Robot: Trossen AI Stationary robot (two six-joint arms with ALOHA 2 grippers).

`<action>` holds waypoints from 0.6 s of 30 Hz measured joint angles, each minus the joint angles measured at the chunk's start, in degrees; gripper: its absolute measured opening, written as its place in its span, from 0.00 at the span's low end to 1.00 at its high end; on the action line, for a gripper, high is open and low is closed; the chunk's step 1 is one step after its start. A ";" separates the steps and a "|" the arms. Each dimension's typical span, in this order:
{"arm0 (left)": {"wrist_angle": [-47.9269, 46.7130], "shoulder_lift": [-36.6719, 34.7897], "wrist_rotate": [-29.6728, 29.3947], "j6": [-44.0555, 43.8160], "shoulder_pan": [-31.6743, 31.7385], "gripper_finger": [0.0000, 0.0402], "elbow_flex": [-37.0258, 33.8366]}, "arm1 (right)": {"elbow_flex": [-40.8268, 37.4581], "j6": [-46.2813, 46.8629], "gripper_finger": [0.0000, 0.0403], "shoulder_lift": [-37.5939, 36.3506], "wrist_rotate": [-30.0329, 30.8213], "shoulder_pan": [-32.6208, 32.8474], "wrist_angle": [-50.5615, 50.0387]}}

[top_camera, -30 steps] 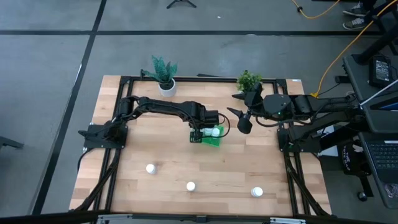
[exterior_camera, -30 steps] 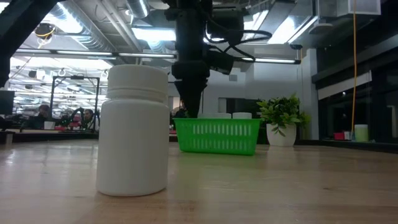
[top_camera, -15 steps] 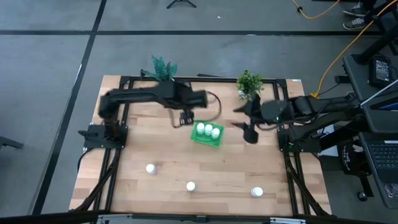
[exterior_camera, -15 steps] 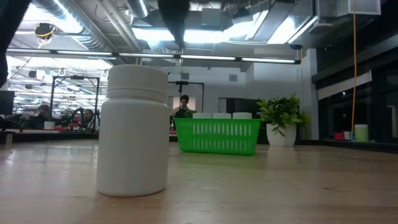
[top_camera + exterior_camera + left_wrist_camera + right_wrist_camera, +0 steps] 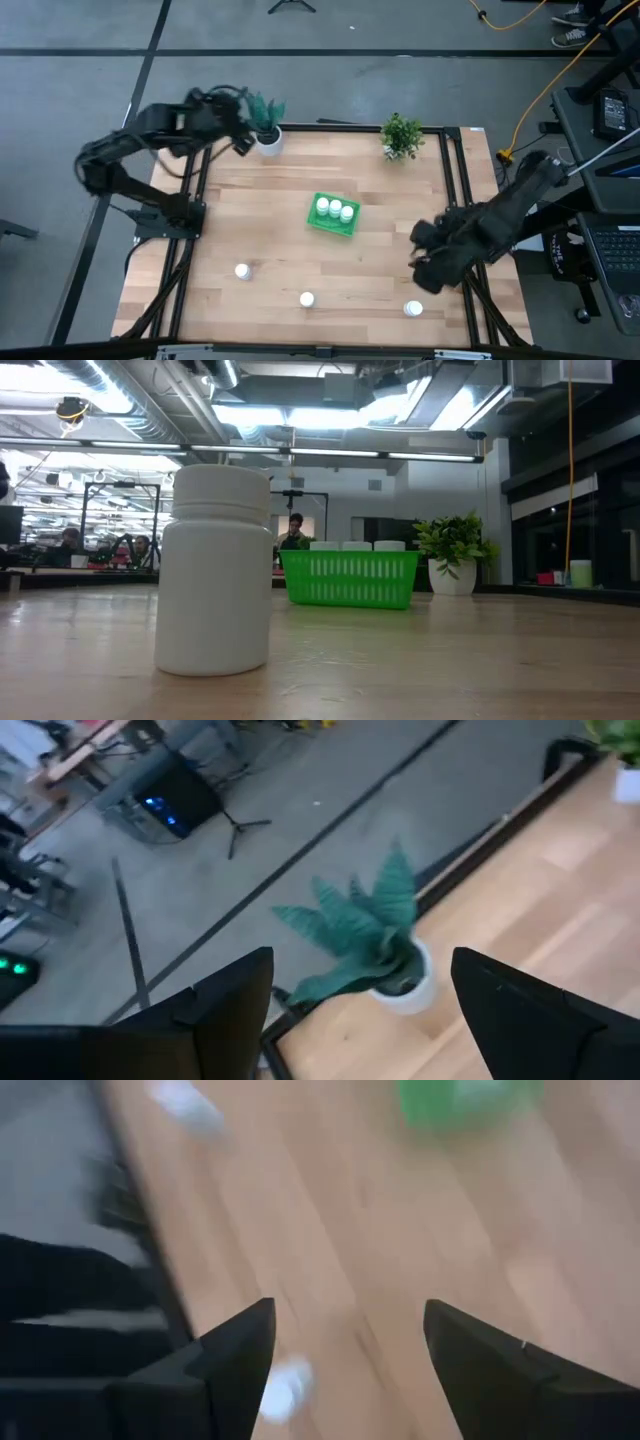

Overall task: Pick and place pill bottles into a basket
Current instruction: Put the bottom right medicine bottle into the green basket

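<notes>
Basket (image 5: pixel 333 214): bright green, low-sided, near the middle of the wooden table (image 5: pixel 270 250); it serves as the landmark below.
Bottles in basket (image 5: pixel 336 209): three white caps in a row inside it; the low view shows their tops just above the rim.
Bottles left on table: three, all on the near side of the basket, well apart from it and from each other: one toward the left arm's side (image 5: pixel 242 271), one about straight in front (image 5: pixel 307 298), one toward the right arm's side (image 5: pixel 413 309).
Progress (judgement): half done, three to go.
Left gripper (image 5: pixel 360 1010): well away from the basket, at the far left corner by the blue-green potted plant (image 5: pixel 262 115); fingers spread, nothing between them.
Right gripper (image 5: pixel 428 270): right of the basket on its near side, well above the right-hand loose bottle; fingers apart and empty in the right wrist view.
Handling (judgement): small rigid plastic cylinders, likely light and smooth, easy to tip or roll. Grip across the body below the cap, squarely.
Surface: pale wood planks, flat, inside a black frame.
Room: grey floor with dark lines; second plant (image 5: pixel 401 134) beyond the basket at the far edge; distant people behind the basket in the low view.
</notes>
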 joint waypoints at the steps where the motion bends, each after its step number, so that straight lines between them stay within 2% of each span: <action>1: 0.25 -1.91 -0.81 -0.53 0.17 0.74 -1.72 | -0.03 3.43 0.64 2.10 -1.83 0.57 -1.99; 4: 3.64 -6.66 -3.00 -0.62 0.89 0.74 -7.30 | -0.07 10.78 0.64 7.63 -6.25 1.72 -2.56; 7: 7.79 -10.09 -2.95 -0.37 1.75 0.74 -12.20 | -0.07 16.89 0.64 11.53 -8.68 2.10 1.62; 12: 12.34 -12.63 2.80 1.97 2.58 0.74 -18.53 | -0.07 27.10 0.71 15.46 -9.59 2.70 9.28; 18: 13.57 -11.88 9.56 6.08 2.56 0.74 -22.25 | -0.62 37.57 0.84 20.59 -16.76 3.62 9.31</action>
